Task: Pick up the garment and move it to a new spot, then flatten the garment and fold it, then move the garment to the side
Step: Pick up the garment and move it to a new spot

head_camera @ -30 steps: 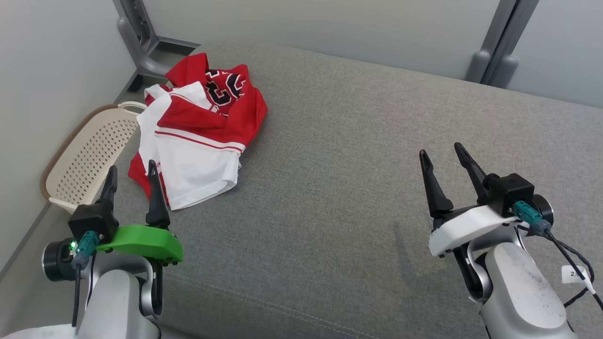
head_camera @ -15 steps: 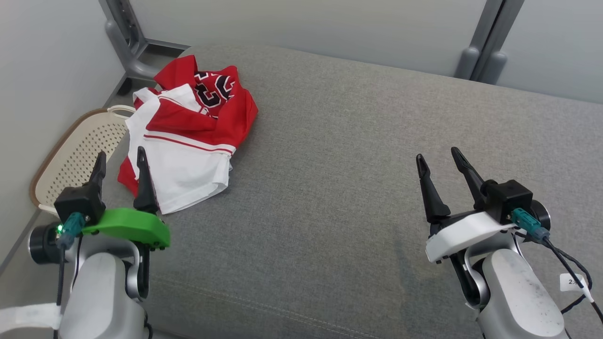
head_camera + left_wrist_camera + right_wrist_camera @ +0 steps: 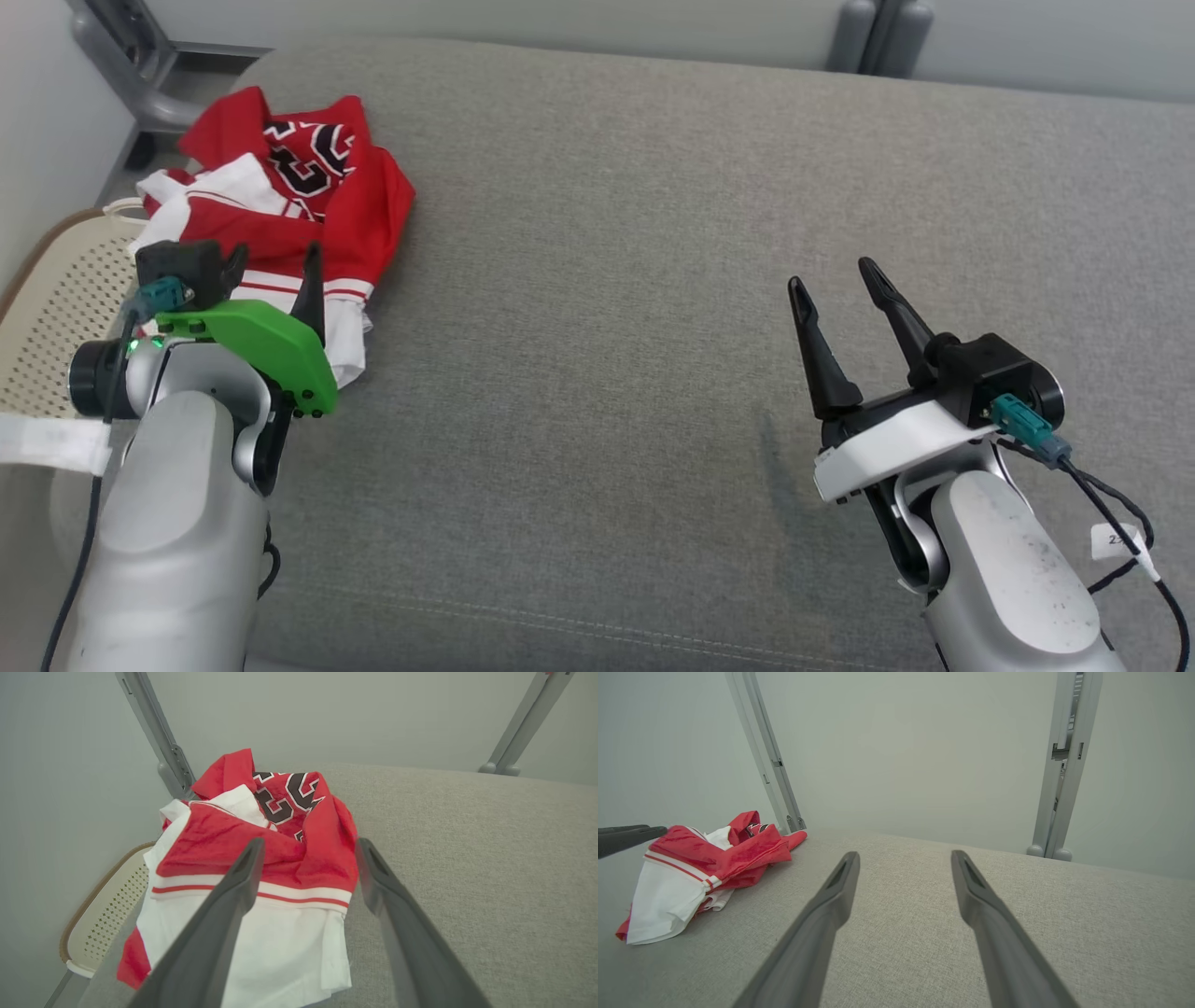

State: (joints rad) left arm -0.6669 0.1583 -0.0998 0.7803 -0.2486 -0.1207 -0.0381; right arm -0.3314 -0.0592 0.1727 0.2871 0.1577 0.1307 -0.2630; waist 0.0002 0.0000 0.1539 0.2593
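A grey upholstered cushion [image 3: 607, 233] takes up most of the head view, with a stitched seam running along its lower edge. Pale grey walls [image 3: 924, 756] stand behind it, and grey metal posts [image 3: 1064, 765] rise against them. The garment, a red-and-white jersey [image 3: 308, 196] with black, white-edged numerals, lies crumpled in the upper left of the head view. It sits on the cushion's far left corner, red folds on top and a white panel toward me. Left of it, past the cushion's edge, sits a cream perforated basket [image 3: 56, 299] with a brown rim, and part of the jersey's white cloth hangs over toward it. My left end effector [image 3: 275, 252], under its green wrist cover [image 3: 271, 341], shows at the left of the head view against the near edge of the jersey. Its two dark fingers are spread wide with nothing between them. In the left wrist view they frame the red band and the white panel, though I cannot tell whether the tips touch the cloth. My right end effector [image 3: 831, 273], with its white wrist cover [image 3: 887, 448], is at the lower right over bare cushion, well apart from the jersey. Its fingers are equally wide and empty. A small white tag [image 3: 1116, 539] hangs on the black cable beside my right forearm.
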